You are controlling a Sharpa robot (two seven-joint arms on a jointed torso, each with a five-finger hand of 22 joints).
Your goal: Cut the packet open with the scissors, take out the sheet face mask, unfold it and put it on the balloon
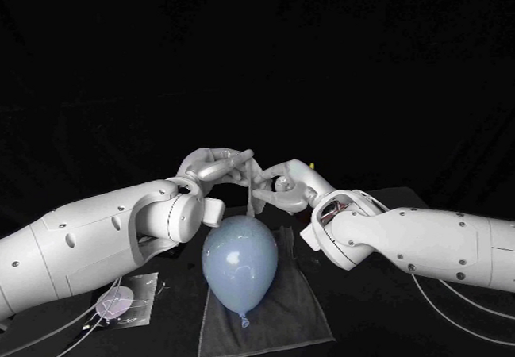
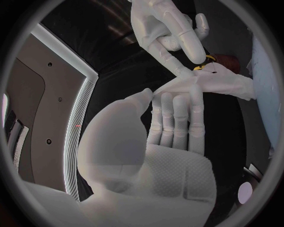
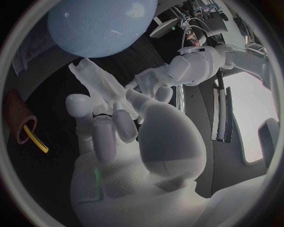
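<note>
A matte dark-grey cloth (image 1: 289, 324) is topped by a glossy pale-blue teardrop balloon (image 1: 240, 263). Just beyond the balloon, a limp translucent white sheet mask (image 1: 250, 199) is pinched between the fingertips of the left hand (image 1: 215, 166) and the right hand (image 1: 283, 185).

Pale blue balloon (image 1: 240, 263), white sheet mask (image 2: 219, 86), plain dark grey cloth (image 1: 289, 320), black table (image 1: 378, 324)

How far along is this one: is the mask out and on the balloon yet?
Done: the sheet mask is out, the packet lying aside by the left arm. In hand: the left hand and right hand both hold the mask, bunched narrow, above the balloon. Left: spread it open and lay it on the balloon, which is bare on the grey cloth.
</note>
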